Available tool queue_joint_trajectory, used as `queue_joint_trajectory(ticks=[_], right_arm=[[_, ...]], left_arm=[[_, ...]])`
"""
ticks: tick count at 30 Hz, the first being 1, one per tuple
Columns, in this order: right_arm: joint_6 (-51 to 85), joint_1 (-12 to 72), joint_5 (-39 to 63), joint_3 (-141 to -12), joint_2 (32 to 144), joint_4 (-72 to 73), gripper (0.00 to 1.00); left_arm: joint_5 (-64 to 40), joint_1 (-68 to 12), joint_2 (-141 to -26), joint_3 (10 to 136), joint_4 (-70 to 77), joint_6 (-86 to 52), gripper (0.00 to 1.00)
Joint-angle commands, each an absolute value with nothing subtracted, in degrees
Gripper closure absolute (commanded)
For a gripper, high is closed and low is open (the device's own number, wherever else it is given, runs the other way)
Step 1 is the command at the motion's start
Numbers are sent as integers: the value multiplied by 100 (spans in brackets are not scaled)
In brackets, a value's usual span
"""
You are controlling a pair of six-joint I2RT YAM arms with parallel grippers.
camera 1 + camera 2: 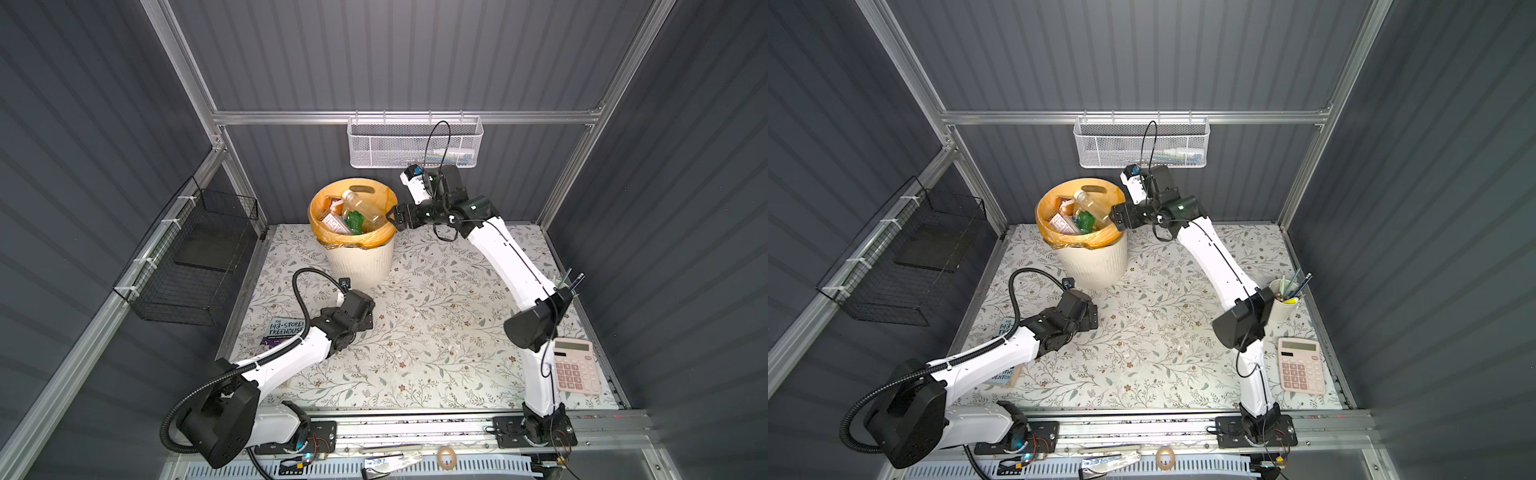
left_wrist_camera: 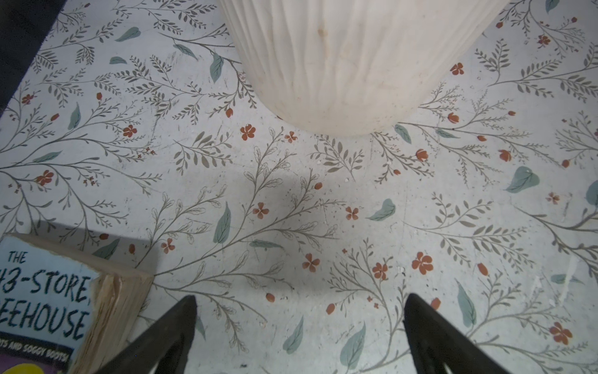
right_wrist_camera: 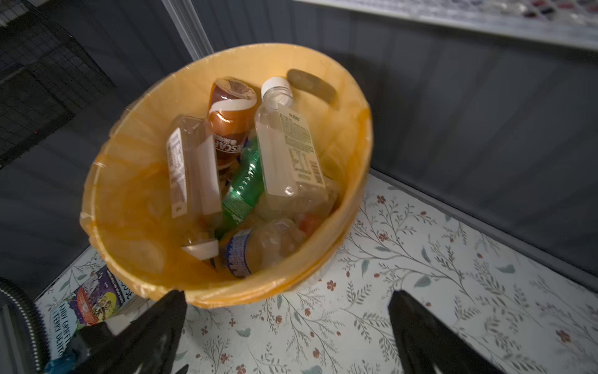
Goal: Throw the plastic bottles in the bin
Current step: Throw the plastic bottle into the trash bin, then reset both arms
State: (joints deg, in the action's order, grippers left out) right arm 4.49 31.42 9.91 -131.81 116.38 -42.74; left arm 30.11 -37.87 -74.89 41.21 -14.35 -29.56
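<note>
bin: cream ribbed bucket with an orange liner, standing at the far left of the floral surface

plastic bottles: piled inside the bin. The clear bottle with a white cap lies on top, the brown bottle and green bottle are right beside it, and there are more clear ones underneath

right fingers: spread wide, nothing between them, hanging just at the bin's rim

left fingers: spread wide too, empty, low over bare surface near the bin's base

book: lying flat just beside the left fingers

calculator: pink one by the right arm's base, well apart from the bin
</note>
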Motion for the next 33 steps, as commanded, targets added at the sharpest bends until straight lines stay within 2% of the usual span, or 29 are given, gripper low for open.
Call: queue_joint_trajectory(ticks=[1, 5, 8, 14, 19, 22, 27, 33], right_arm=[[524, 2912, 590, -12330, 10498, -3382, 1], [474, 2681, 241, -11213, 9707, -2977, 1], [298, 2541, 9, -9857, 8936, -2170, 1], [-177, 2120, -456, -6289, 7023, 251, 1], [-224, 1318, -1100, -3691, 5382, 1834, 1], [-425, 882, -1375, -2394, 4821, 2836, 1], [-26, 321, -1499, -1018, 4943, 4101, 1], [110, -9, -1075, -724, 6657, 5991, 1]], left_arm=[[2909, -3753, -7549, 4278, -1511, -2891, 0], [2949, -3753, -7534, 4279, -1506, -2900, 0], [3035, -3753, -7448, 4232, -1507, -2918, 0], [3329, -3748, -7213, 4127, -1578, -2892, 0], [3638, -3747, -7050, 4147, -1685, -2754, 0], [3873, -3746, -7038, 4155, -1718, -2657, 0], [4234, -3744, -7177, 4313, -1814, -2517, 0], [4675, -3744, -7430, 4526, -1838, -2400, 0]])
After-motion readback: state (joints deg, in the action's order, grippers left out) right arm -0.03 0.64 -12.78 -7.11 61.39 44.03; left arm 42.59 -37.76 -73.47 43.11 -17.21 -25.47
